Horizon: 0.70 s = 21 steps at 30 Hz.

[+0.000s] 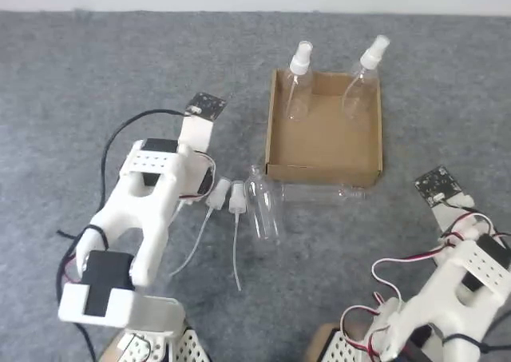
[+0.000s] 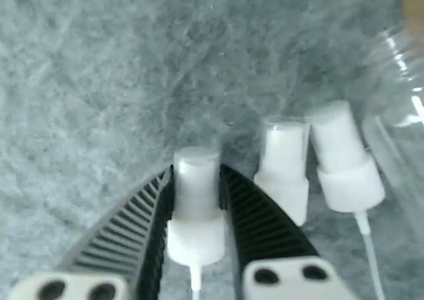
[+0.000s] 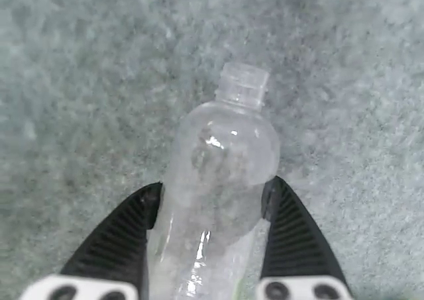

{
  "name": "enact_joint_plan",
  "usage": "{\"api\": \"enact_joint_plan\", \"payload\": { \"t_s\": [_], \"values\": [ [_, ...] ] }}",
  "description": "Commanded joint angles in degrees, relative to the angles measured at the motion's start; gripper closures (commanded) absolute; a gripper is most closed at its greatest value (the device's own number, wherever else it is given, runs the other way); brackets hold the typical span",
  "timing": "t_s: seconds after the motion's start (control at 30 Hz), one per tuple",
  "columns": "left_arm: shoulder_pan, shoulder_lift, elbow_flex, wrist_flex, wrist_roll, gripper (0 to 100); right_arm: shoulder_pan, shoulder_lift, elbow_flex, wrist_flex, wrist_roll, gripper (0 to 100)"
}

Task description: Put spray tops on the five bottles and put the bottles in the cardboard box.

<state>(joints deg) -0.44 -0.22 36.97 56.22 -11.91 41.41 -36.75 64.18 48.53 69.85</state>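
Opening around a spray top are the left jaws, while the right jaws grip an open-necked bottle.

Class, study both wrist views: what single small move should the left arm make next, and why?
Probably close the fingers on the spray top on the carpet. The left gripper is opening around it, and the right gripper holds an uncapped bottle that needs a top.

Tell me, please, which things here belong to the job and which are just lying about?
Job: cardboard box; capped bottles inside; open bottles outside; loose spray tops; spray top between left fingers; bottle in right fingers.
Lying about: black cable; grey carpet.
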Motion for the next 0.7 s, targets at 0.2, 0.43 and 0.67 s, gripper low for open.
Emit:
{"api": "enact_joint_plan", "payload": {
  "t_s": [0.2,0.43,0.67],
  "values": [
    [-0.5,0.0,-8.3,6.6,-0.4,85,1.4,-0.5,-0.3,-0.5,1.1,95.7],
    [-0.1,0.6,-7.1,2.8,-0.6,85,1.4,-0.5,-0.2,-0.3,1.0,95.8],
    [0.4,8.8,-6.1,-2.9,-2.6,91,1.5,-0.5,-0.1,1.7,1.0,95.7]
  ]
}}
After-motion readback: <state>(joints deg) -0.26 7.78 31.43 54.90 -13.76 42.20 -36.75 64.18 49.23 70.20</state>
